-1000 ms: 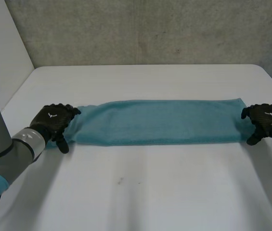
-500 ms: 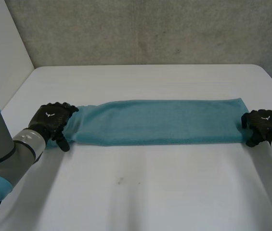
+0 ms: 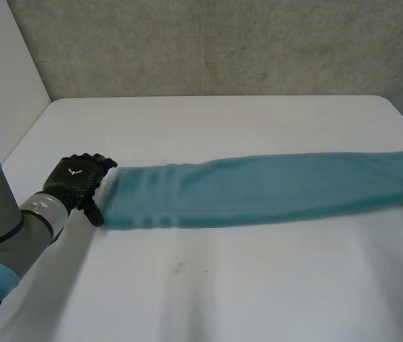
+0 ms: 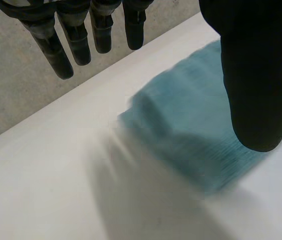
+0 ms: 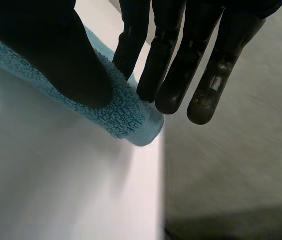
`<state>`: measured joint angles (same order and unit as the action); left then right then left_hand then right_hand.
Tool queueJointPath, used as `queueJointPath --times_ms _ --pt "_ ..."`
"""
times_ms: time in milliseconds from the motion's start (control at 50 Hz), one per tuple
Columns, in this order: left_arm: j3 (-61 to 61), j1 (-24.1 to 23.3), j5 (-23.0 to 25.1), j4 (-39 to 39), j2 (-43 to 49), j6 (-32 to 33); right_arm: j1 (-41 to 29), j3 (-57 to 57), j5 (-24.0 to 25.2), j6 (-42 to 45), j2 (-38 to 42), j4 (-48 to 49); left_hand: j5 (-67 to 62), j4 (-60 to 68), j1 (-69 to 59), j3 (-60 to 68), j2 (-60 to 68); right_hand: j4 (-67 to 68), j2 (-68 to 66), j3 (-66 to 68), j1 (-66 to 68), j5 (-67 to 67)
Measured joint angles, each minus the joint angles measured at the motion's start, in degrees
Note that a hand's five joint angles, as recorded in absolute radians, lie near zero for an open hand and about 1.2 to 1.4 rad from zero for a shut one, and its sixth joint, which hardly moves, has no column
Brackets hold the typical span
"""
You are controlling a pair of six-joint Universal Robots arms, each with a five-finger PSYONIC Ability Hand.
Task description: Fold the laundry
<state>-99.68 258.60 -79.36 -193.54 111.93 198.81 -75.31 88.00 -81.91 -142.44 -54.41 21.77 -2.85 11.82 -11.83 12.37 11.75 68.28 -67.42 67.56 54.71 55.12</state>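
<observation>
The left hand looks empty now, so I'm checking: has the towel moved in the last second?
Yes. The towel has slid toward the right edge of the table, its left end pulling away from the left hand.

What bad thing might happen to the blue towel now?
The right hand pinches the towel by its end, right at the table edge, so that end might slide off. The left hand has straight fingers that are not gripping the towel, so its end lies loose and might bunch up, spoiling the fold.
</observation>
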Motion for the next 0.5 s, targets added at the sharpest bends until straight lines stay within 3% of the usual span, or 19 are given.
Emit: queueJointPath --times_ms 120,280,500 --pt "0.0 0.1 0.0 0.0 -0.4 0.0 4.3 -1.9 -2.6 5.4 -0.4 -0.2 0.0 0.0 0.0 0.0 0.0 0.0 0.0 0.0 0.0 0.0" --pt "0.0 0.3 0.0 0.0 -0.9 0.0 3.1 -3.5 -2.3 6.6 -2.6 -0.1 0.0 0.0 0.0 0.0 0.0 0.0 0.0 0.0 0.0 0.5" --pt "-0.1 0.5 -0.1 -0.1 -1.7 -0.1 -27.5 -10.2 -1.0 6.4 -6.1 0.5 0.0 0.0 0.0 0.0 0.0 0.1 0.0 0.6 0.4 1.0"
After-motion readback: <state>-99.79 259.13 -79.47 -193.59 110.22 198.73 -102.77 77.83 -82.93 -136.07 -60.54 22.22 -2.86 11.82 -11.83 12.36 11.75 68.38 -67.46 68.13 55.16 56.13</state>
